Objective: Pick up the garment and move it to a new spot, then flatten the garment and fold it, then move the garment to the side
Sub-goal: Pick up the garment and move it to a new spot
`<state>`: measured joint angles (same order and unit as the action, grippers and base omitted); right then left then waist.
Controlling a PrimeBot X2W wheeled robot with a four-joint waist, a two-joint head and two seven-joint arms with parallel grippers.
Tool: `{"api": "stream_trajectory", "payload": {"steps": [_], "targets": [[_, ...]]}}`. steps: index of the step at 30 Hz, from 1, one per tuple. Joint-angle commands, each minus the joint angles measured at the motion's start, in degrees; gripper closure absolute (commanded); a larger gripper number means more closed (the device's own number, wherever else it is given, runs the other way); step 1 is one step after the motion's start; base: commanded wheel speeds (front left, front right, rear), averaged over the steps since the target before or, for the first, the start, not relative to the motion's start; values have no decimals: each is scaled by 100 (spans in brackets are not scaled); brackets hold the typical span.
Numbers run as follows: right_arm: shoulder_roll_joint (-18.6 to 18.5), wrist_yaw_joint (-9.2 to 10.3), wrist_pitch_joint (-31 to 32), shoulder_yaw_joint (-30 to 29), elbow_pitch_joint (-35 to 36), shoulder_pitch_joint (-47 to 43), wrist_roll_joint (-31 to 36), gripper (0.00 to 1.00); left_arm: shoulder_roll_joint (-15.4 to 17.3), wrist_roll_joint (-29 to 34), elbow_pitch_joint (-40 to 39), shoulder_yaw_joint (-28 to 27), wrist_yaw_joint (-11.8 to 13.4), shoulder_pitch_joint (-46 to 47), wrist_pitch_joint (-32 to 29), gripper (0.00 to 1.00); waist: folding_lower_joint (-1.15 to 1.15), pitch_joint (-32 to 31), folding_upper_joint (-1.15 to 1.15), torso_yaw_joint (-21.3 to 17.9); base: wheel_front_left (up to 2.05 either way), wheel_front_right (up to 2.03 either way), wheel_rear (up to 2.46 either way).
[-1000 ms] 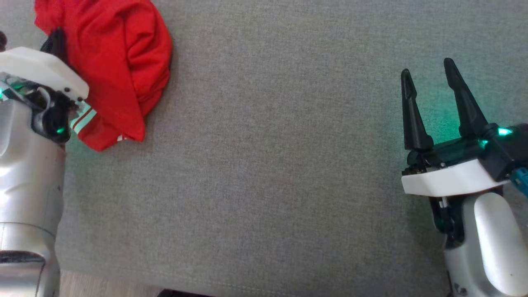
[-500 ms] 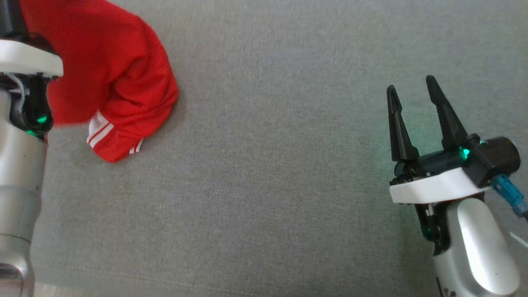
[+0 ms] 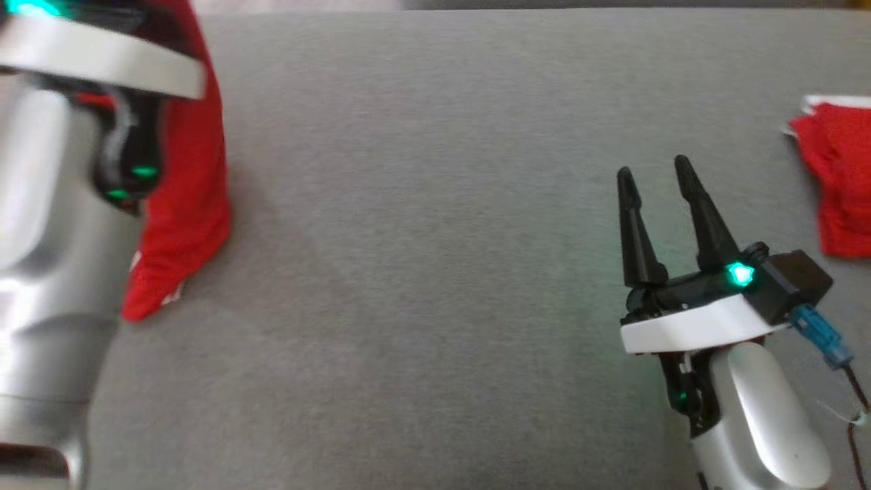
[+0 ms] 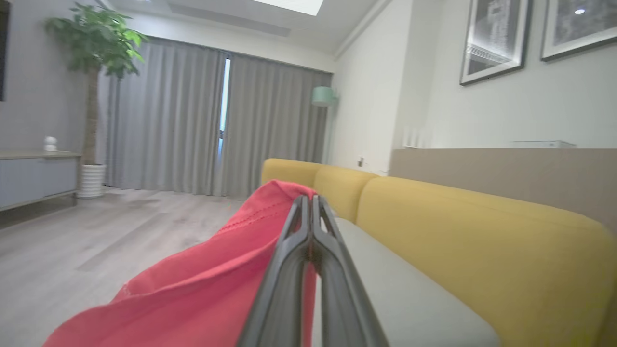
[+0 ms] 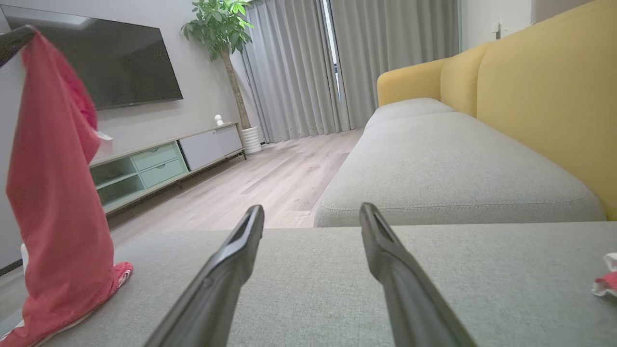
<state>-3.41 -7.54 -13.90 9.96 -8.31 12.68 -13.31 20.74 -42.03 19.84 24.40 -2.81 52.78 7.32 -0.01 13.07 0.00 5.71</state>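
Though blurred, garment (image 5: 53, 202) seemingly vertical, downward from pinching left pincer (image 4: 311, 202); right pincer (image 3: 653, 168) spread.

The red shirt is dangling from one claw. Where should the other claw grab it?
Likely the red shirt by its bottom end, bunched on the grey cushion. It hangs long and narrow from the shut left gripper, so the open right gripper can come in low, along the cushion, from the right.

The garment (image 3: 197, 204) is soft matt red cloth; the sofa cushion (image 3: 435, 272), rough-woven grey fabric.
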Motion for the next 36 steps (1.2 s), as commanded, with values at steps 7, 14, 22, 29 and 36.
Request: {"api": "stream_trajectory", "payload": {"steps": [7, 14, 22, 29, 36], "targets": [[53, 5, -105, 216, 125, 423, -299, 0, -430, 329, -772, 517, 265, 422, -461, 100, 1, 235, 0, -1025, 0, 0, 0], [53, 5, -108, 151, 251, 542, -503, 0, -1429, 516, -499, 1240, 412, 452, -384, 100, 1, 397, 0, -1686, 0, 0, 0], [53, 5, -109, 188, 264, 538, -569, 0, -1773, 442, 300, 1887, 441, 648, 105, 0, 1, 441, 0, -1829, 0, 0, 0], [53, 5, -109, -36, 231, 439, -359, 0, -1745, 323, 809, 1992, 481, 530, 479, 0, 1, 223, 0, -1284, 0, 0, 0], [53, 5, -109, -282, 147, 264, -48, 0, -1191, 578, 927, 1615, 702, 2, 746, 0, 1, -138, 0, -613, 0, 0, 0]]}}
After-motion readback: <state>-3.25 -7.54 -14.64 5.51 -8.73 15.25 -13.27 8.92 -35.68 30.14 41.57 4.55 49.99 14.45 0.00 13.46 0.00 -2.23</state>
